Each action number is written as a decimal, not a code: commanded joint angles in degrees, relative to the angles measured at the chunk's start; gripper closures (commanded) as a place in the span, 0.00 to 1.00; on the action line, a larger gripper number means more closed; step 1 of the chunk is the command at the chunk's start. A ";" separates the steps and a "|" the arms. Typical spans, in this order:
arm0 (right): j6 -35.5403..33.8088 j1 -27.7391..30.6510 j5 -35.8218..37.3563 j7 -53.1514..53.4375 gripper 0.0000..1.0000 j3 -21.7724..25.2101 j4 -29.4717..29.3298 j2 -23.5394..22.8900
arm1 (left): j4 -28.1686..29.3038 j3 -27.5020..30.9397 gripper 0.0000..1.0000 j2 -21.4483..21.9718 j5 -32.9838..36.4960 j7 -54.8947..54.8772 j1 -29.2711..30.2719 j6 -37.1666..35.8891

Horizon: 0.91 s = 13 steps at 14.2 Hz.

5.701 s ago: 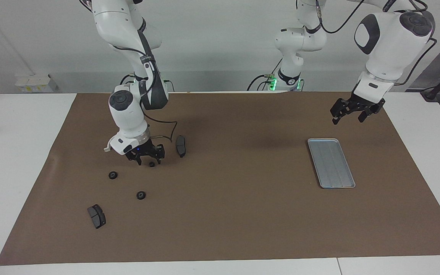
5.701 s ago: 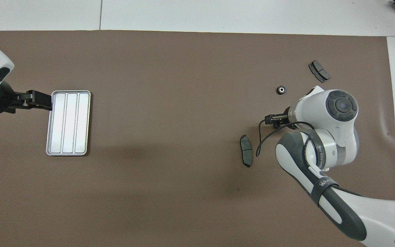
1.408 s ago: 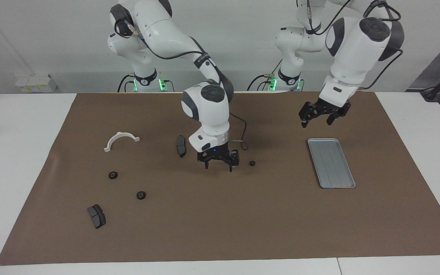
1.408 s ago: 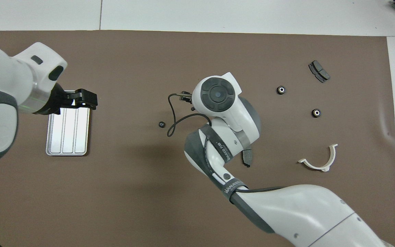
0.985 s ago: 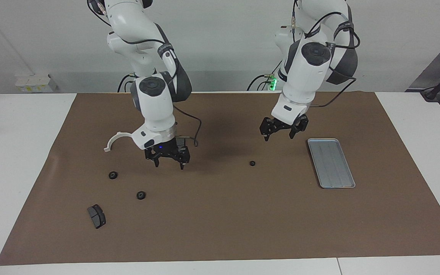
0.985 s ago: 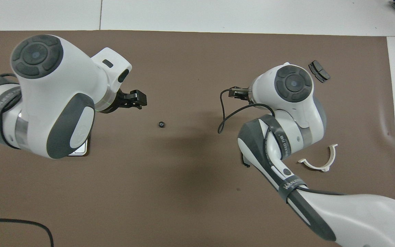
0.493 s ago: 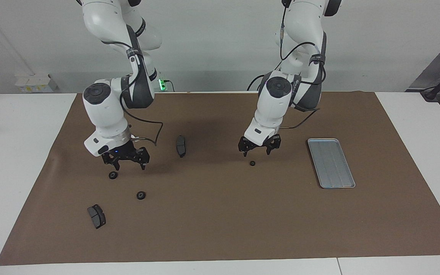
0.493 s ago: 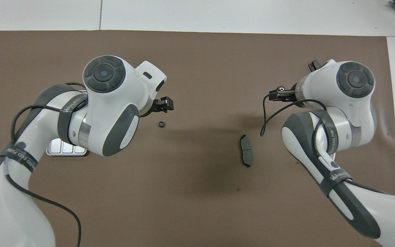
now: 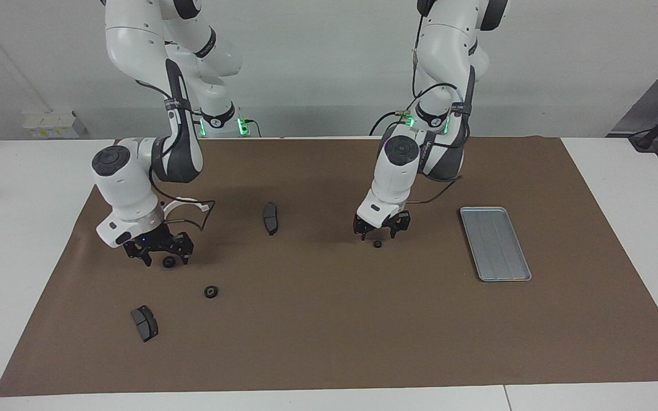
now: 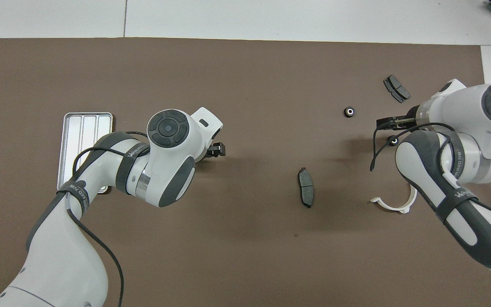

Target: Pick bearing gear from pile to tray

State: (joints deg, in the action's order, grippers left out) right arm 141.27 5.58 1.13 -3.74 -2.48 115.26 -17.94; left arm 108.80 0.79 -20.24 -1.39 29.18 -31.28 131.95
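The silver tray (image 9: pixel 494 242) lies toward the left arm's end of the table; part of it shows in the overhead view (image 10: pixel 84 128). One small black gear (image 9: pixel 377 244) lies on the mat between the tray and the pile. My left gripper (image 9: pixel 377 234) hangs open just over it and hides it from overhead (image 10: pixel 218 150). The pile lies toward the right arm's end. My right gripper (image 9: pixel 164 260) is open and low, with a black gear (image 9: pixel 168 262) on the mat below its fingertips; both show from overhead, the gear (image 10: pixel 394 139) beside the gripper (image 10: pixel 387 124). Another gear (image 9: pixel 211 291) lies farther from the robots.
A dark brake pad (image 9: pixel 270 217) lies mid-table and a second brake pad (image 9: pixel 144 323) lies farthest from the robots in the pile. The white half-ring bracket (image 10: pixel 392 204) is partly covered by the right arm. All rest on a brown mat (image 9: pixel 329 319).
My right gripper swung toward the right arm's end and came close to a gear in the pile. My left gripper came lower over the lone small gear.
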 commanded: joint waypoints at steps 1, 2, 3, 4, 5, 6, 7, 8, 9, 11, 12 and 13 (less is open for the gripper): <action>2.16 1.45 -1.13 -1.98 0.00 -0.86 1.19 -0.52 | 2.90 0.79 0.26 0.91 0.95 0.27 -0.80 5.14; 2.16 1.45 -1.13 -1.98 0.00 -0.94 1.19 -0.61 | 3.69 0.79 0.26 0.82 0.95 0.27 -0.80 7.25; 2.08 1.54 -1.13 -1.98 0.00 -0.86 1.45 -0.61 | 4.48 0.79 0.28 0.47 0.95 0.27 -0.80 8.40; 1.99 1.89 -1.13 -2.06 0.05 -0.94 1.89 -0.52 | 4.67 0.79 0.30 0.47 0.95 0.27 -0.80 8.50; 2.08 2.16 -1.13 -2.06 0.12 -0.94 2.24 -0.61 | 4.67 0.79 0.32 0.47 0.95 0.27 -0.80 8.50; 2.08 2.16 -1.13 -2.06 0.16 -0.94 2.33 -0.61 | 4.67 0.79 0.35 0.38 0.95 0.18 -0.80 8.50; 2.08 2.16 -1.13 -2.06 0.21 -0.94 2.33 -0.61 | 4.67 0.79 0.39 0.47 0.95 0.18 -0.80 8.50; 2.08 2.24 -1.13 -2.06 0.24 -0.94 2.42 -0.52 | 4.67 0.71 0.44 0.47 0.95 0.18 -0.80 8.41; 1.99 2.16 -1.13 -2.06 0.25 -0.94 2.94 -0.52 | 4.84 0.79 0.48 0.47 0.95 0.18 -0.80 8.41; 1.99 2.16 -1.13 -2.06 0.31 -0.94 3.48 -0.35 | 4.93 0.79 0.58 0.38 0.95 0.18 -0.80 8.59; 1.73 2.24 -1.13 -2.06 0.37 -0.94 3.48 -0.26 | 4.93 0.71 0.60 0.29 0.95 0.09 -0.80 8.68; 1.46 2.33 -1.13 -2.32 0.49 -0.94 3.48 -0.26 | 4.93 0.71 0.62 0.20 0.95 0.09 -0.80 8.76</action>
State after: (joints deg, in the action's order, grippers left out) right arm 142.33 6.56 1.13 -3.77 -2.49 117.63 -18.93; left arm 112.52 0.81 -20.27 -1.30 29.12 -31.28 139.02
